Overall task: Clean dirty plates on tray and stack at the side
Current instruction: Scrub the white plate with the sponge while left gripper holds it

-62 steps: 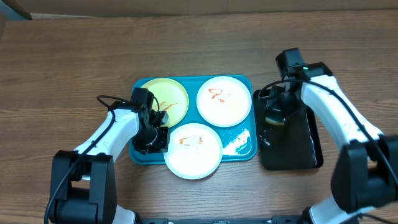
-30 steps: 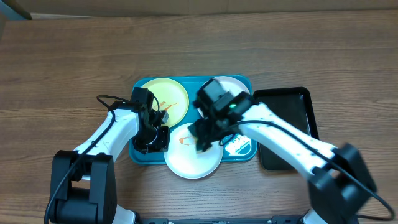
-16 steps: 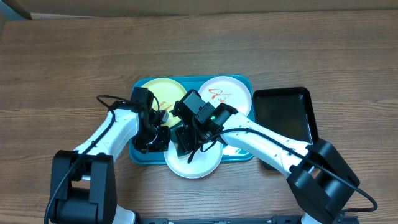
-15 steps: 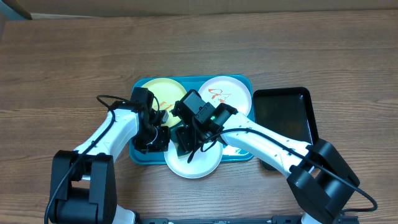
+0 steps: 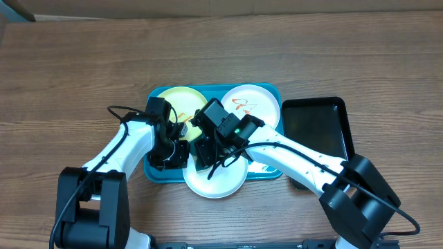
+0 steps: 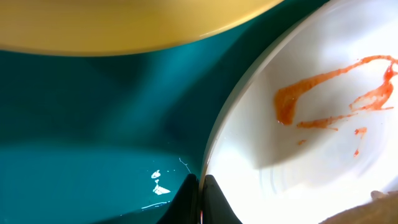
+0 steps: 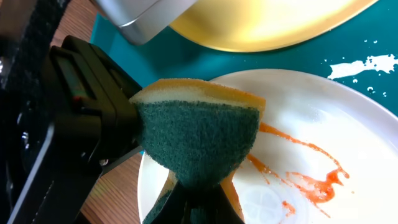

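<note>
The turquoise tray [image 5: 158, 93] holds a yellow-green plate [image 5: 181, 104] and a white plate [image 5: 252, 104] at the back, both with orange smears. A second white plate [image 5: 225, 181] lies over the tray's front rim. My left gripper [image 5: 178, 156] is shut on this plate's left rim [image 6: 205, 162], jaws pinched together [image 6: 200, 190]. Orange sauce [image 6: 311, 93] streaks the plate. My right gripper [image 7: 198, 202] is shut on a green-and-yellow sponge [image 7: 199, 137], held over the plate's left part, next to the sauce [image 7: 311, 180].
A smaller black tray [image 5: 315, 135] sits right of the turquoise one. White flecks mark the turquoise tray's floor [image 7: 367, 65]. My left gripper's black body [image 7: 68, 124] is close beside the sponge. Wooden table [image 5: 69, 76] surrounds everything.
My right arm has swung from the black tray, carrying the sponge, to above the front white plate, and has barely moved in the last half second. The left arm has stayed still.
</note>
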You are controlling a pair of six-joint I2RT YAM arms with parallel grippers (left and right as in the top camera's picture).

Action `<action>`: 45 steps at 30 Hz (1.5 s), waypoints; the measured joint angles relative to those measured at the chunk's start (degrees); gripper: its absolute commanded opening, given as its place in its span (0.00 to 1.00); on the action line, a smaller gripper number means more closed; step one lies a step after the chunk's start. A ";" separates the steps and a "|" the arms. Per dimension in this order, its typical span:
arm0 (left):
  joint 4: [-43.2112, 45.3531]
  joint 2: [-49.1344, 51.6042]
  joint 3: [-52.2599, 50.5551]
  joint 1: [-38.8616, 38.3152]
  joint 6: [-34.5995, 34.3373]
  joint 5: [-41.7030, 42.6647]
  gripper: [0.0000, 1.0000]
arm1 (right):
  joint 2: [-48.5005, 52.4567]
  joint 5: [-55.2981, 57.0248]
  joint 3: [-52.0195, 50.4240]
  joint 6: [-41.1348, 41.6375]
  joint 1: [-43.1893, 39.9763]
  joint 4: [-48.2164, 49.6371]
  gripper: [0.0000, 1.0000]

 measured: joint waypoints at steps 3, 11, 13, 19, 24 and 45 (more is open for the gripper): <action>0.00 0.00 0.00 0.00 0.00 0.00 0.04 | 0.02 0.17 0.00 1.14 0.00 -0.04 0.04; 0.00 0.00 -0.02 0.00 0.00 0.00 0.04 | 0.02 0.55 -2.47 5.27 0.00 4.28 0.04; 0.00 0.00 -0.02 0.00 0.00 0.00 0.04 | 0.02 0.55 -3.63 5.97 0.00 4.94 0.04; 0.00 0.00 -0.02 0.00 0.00 0.00 0.04 | 0.09 0.57 -6.25 9.73 0.00 9.81 0.04; 0.00 0.00 0.00 0.00 0.00 0.00 0.04 | 0.09 0.87 -8.28 16.92 0.00 12.24 0.04; -0.02 0.00 -0.02 0.00 -0.66 0.02 0.04 | 2.25 -4.48 -9.44 25.29 0.00 11.17 0.04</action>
